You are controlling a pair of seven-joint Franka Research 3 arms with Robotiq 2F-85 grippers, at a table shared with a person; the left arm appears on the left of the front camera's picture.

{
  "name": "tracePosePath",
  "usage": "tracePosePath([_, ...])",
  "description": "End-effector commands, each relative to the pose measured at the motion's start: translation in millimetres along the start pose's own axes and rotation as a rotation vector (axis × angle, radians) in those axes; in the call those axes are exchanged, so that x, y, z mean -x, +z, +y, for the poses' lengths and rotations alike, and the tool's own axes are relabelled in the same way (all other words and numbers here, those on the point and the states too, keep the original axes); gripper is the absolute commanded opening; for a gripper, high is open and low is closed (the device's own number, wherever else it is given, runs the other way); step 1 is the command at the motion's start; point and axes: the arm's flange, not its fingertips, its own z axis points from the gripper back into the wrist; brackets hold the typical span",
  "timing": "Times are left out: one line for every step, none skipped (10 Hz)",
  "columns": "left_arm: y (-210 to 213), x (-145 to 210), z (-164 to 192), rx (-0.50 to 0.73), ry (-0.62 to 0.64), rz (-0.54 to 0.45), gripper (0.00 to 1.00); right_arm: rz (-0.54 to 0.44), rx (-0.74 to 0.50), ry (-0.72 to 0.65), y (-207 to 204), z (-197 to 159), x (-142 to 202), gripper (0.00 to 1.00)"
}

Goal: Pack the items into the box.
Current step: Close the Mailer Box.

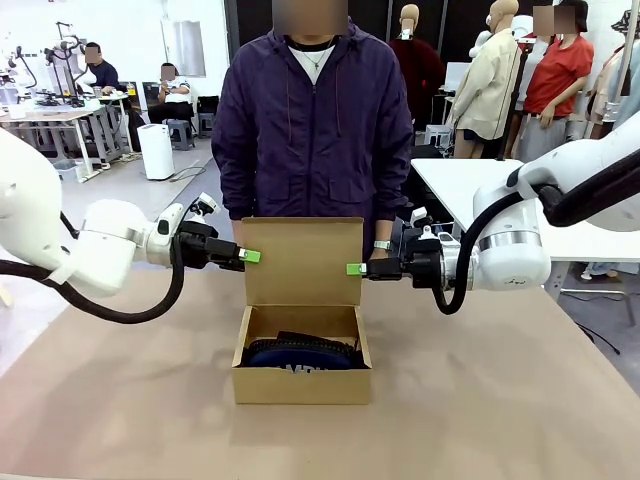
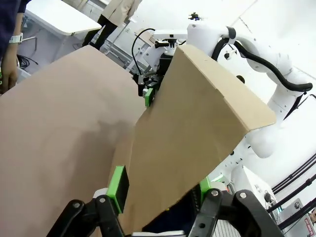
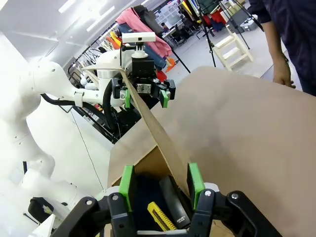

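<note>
The brown cardboard box (image 1: 300,386) sits mid-table with its flap lid (image 1: 303,260) standing upright. Inside lies the navy pouch (image 1: 300,353). In the right wrist view a black stapler (image 3: 174,201) and a yellow-and-black utility knife (image 3: 160,217) rest on the pouch (image 3: 142,195). My left gripper (image 1: 250,256) is at the lid's left edge, and my right gripper (image 1: 354,268) at its right edge. Each wrist view shows the thin lid (image 2: 197,123) passing between green pads that stand apart: left gripper (image 2: 162,185) open around it, right gripper (image 3: 160,183) likewise.
A person in a dark purple jacket (image 1: 310,120) stands close behind the box, one hand (image 1: 380,252) hanging near my right gripper. A white table (image 1: 470,190) lies at the back right. Bare tabletop (image 1: 500,400) stretches on both sides of the box.
</note>
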Motion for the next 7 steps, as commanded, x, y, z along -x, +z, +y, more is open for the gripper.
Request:
tracePosePath([-0.1,1.5,-0.5,-0.001,0.000,0.000,0.69,0.000,0.000,0.000,-0.2,0.2,-0.1,0.57])
tracePosePath([-4.1,-1.5,-4.8,-0.064,-0.137,-0.028,0.69,0.003,0.008,0.118,-6.0,8.2,-2.6,0.57])
tracePosePath([-10.8,-1.1,-11.2,-0.079,-0.254,0.003,0.69,0.012,0.007,0.225,-11.4,16.6,-3.5,0.57])
tracePosePath([-18.2,0.7,-19.4,-0.061,-0.324,0.019,0.69,-0.001,-0.012,0.320,-14.0,22.2,-3.0,0.57])
tracePosePath([-23.7,2.9,-26.6,-0.066,-0.390,0.037,0.69,-0.004,-0.016,0.393,-16.0,26.2,-1.1,0.57])
tracePosePath([-28.2,4.9,-35.4,-0.081,-0.478,0.027,0.69,-0.002,-0.006,0.455,-16.5,28.3,2.1,0.57])
tracePosePath([-27.8,7.6,-45.4,-0.105,-0.568,0.023,0.69,0.010,0.021,0.512,-15.0,31.3,5.4,0.57])
